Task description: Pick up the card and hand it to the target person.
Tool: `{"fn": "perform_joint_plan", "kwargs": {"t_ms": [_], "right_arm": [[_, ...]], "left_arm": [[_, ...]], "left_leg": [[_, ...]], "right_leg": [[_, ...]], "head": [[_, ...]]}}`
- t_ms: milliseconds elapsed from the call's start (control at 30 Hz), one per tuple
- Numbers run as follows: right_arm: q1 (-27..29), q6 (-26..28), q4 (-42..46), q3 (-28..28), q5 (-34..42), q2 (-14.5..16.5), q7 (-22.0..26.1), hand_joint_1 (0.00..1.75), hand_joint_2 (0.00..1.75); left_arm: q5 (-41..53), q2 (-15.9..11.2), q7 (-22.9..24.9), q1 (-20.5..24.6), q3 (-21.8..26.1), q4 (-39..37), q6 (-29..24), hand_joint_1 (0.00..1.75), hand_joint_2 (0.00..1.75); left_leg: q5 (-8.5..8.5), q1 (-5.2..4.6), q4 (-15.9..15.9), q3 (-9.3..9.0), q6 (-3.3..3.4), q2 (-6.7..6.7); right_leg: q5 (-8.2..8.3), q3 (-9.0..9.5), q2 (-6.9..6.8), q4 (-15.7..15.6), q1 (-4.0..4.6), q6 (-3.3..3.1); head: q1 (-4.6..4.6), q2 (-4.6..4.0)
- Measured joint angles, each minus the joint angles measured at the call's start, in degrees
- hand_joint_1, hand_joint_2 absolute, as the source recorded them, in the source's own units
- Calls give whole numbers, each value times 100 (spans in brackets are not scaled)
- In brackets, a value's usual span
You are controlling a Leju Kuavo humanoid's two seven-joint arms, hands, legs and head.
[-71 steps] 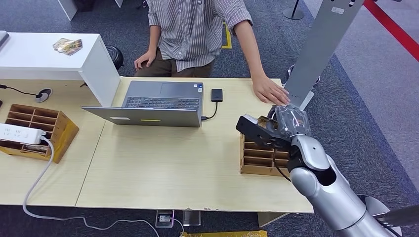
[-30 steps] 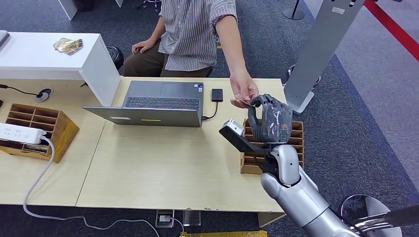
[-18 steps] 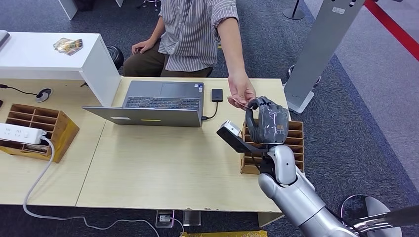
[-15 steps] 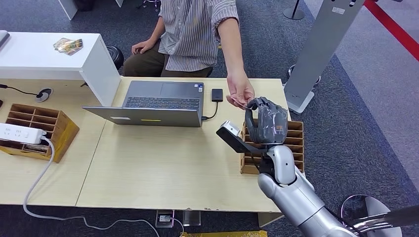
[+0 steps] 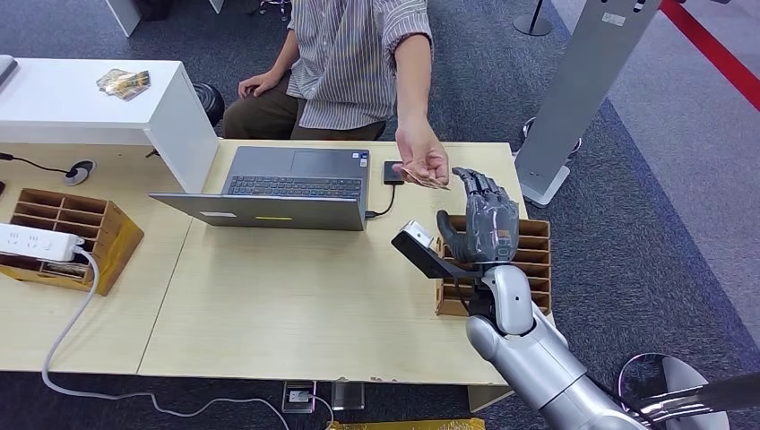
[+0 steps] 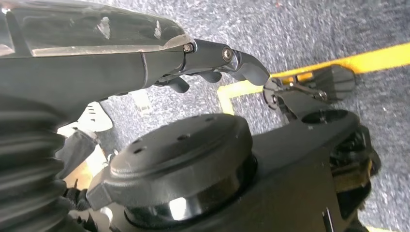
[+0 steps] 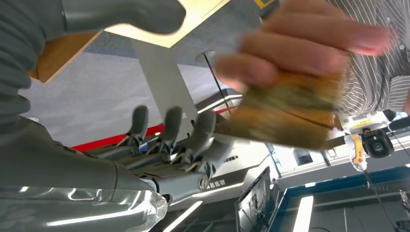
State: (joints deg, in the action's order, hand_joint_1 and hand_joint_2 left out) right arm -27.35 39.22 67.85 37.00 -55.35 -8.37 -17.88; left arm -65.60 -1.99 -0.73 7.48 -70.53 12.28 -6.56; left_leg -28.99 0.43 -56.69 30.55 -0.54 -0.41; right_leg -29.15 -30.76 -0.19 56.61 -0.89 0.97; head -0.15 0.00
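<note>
Head view shows our right hand (image 5: 484, 219) raised over the counter (image 5: 296, 305), its fingers (image 5: 475, 186) apart and holding nothing; at about eleven o'clock from them the person's hand (image 5: 421, 164) holds the card (image 5: 428, 179), just beside our fingertips; right wrist view has the same card (image 7: 290, 111) blurred in the person's fingers, close to ours; below our hand sits a wooden divider box (image 5: 497, 273); at ten o'clock lies a laptop (image 5: 287, 188); our left hand (image 6: 121, 53) hangs over carpet, and we cannot tell how its fingers lie.
</note>
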Motion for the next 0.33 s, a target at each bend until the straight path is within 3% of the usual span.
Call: {"fn": "perform_joint_plan", "kwargs": {"t_ms": [333], "right_arm": [[-14,2,-38,42,23,13,16,0,175]], "left_arm": [[-21,0,8,0,0,0,-48,0,0]], "left_leg": [[0,0,0,0,0,0]], "right_leg": [[0,0,0,0,0,0]], "head": [[1,0]]}}
